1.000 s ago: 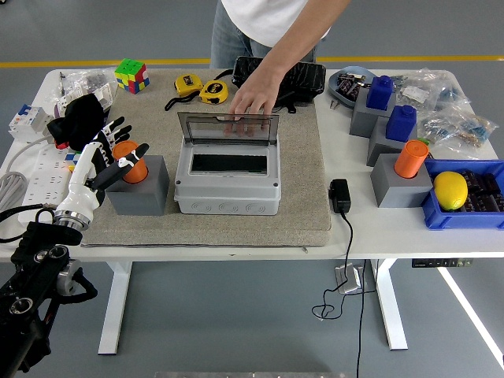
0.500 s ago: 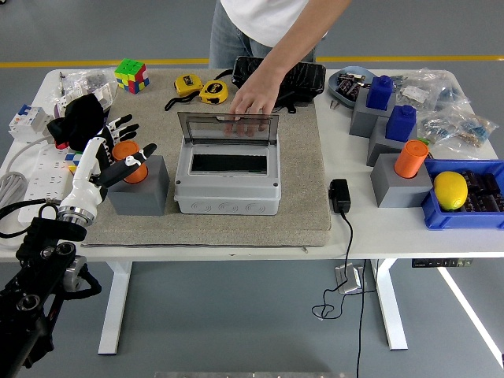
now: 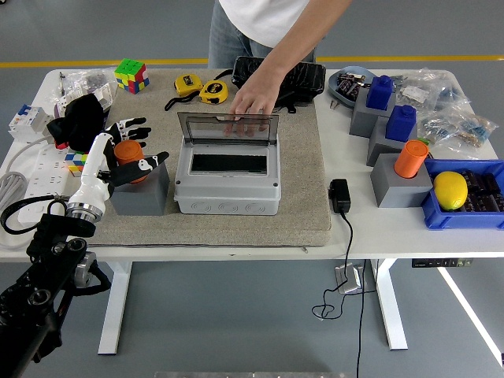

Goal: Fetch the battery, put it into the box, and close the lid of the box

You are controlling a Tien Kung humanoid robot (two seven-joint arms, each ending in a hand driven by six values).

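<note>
Head view has my left arm coming up from the lower left corner, forearm angled toward the mat (image 3: 307, 181), with my left hand (image 3: 120, 153) raised over the left grey block (image 3: 142, 189). Its fingers (image 3: 134, 124) are spread and relaxed, gripping nothing; the thumb (image 3: 150, 164) lies across the block's top edge.

Against a second ago, my hand has slid slightly right, and the thumb now reaches farther over the block. Everything on the table has stayed where it was.

The orange battery (image 3: 126, 154) stands upright in the top of that block, right inside the span of my hand: the fingers arch past its far side and the thumb crosses in front of it. I cannot tell whether any finger touches it.

The grey box (image 3: 228, 185) sits just to the right of the block, its clear lid (image 3: 227, 129) standing upright. A person at the far side rests a hand (image 3: 253, 98) on the lid's top edge. My right arm is out of sight.
</note>
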